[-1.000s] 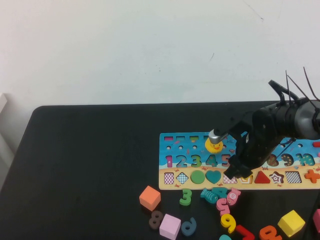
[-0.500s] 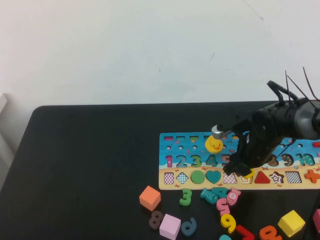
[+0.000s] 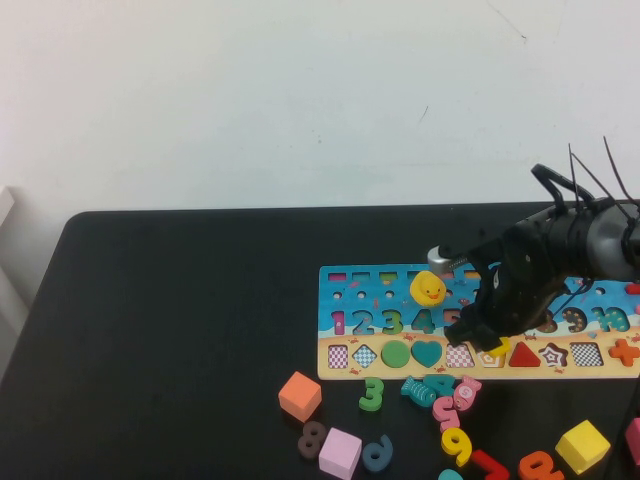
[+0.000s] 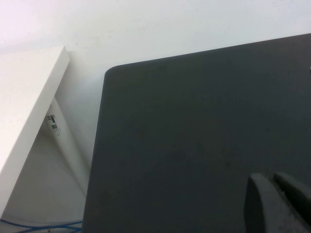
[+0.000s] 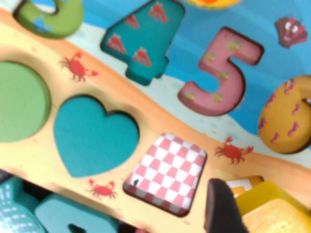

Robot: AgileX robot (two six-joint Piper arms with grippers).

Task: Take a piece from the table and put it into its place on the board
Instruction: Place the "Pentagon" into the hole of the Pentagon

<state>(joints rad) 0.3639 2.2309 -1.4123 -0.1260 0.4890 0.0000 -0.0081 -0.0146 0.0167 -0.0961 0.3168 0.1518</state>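
Observation:
My right gripper [image 3: 478, 338] hangs low over the tan strip of shape slots on the board [image 3: 350, 300]. It is shut on the piece [image 3: 501, 348], a small yellow block. In the right wrist view the piece [image 5: 272, 209] sits tilted beside one dark finger [image 5: 221, 208], just above an orange-and-white slot [image 5: 240, 184] next to the pink checked trapezoid slot [image 5: 167, 172]. My left gripper [image 4: 269, 177] is out of the high view; its wrist view shows its grey fingertips together over the bare black table [image 4: 194, 121].
A yellow rubber duck [image 3: 428, 290] sits on the board's blue part. In front of the board lie an orange cube [image 3: 300, 395], a pink cube [image 3: 340, 452], a yellow cube [image 3: 582, 445] and several loose numbers [image 3: 372, 393]. The table's left half [image 3: 180, 320] is bare.
My right gripper has shifted slightly to the right and away from the front edge with the yellow piece, staying over the slot strip. Nothing else has moved.

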